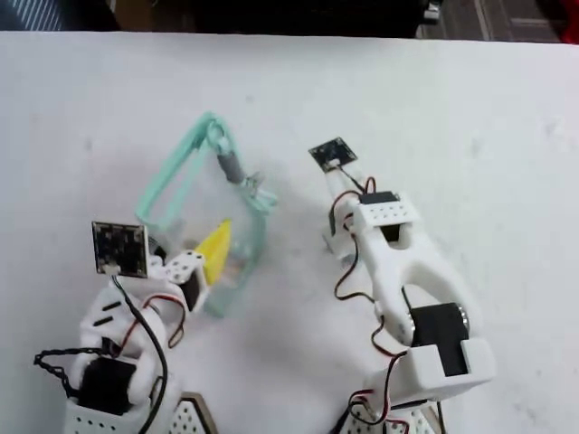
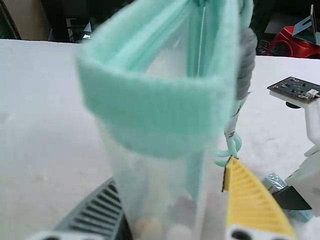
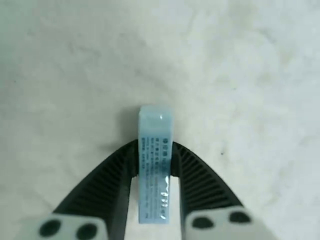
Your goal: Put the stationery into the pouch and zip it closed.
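The pouch (image 1: 204,212) is clear plastic with mint-green trim and lies left of the table's centre, its mouth open. My left gripper (image 1: 206,260) is shut on its near end, with the wall pinched between the yellow finger (image 2: 250,200) and the grey finger (image 2: 97,212). Small pale items (image 2: 155,227) lie inside the pouch (image 2: 160,115). A grey cylindrical piece (image 1: 231,167) hangs at its rim. My right gripper (image 3: 155,149) is shut on a small light-blue packet (image 3: 155,165) just above the white table, to the right of the pouch. The packet (image 2: 274,181) also shows beside the pouch.
The white table (image 1: 452,108) stretches wide behind and to the right of both arms. A dark gap runs along its far edge (image 1: 289,27). The right arm's body (image 1: 416,280) and red wiring (image 1: 344,271) stand close to the pouch's right side.
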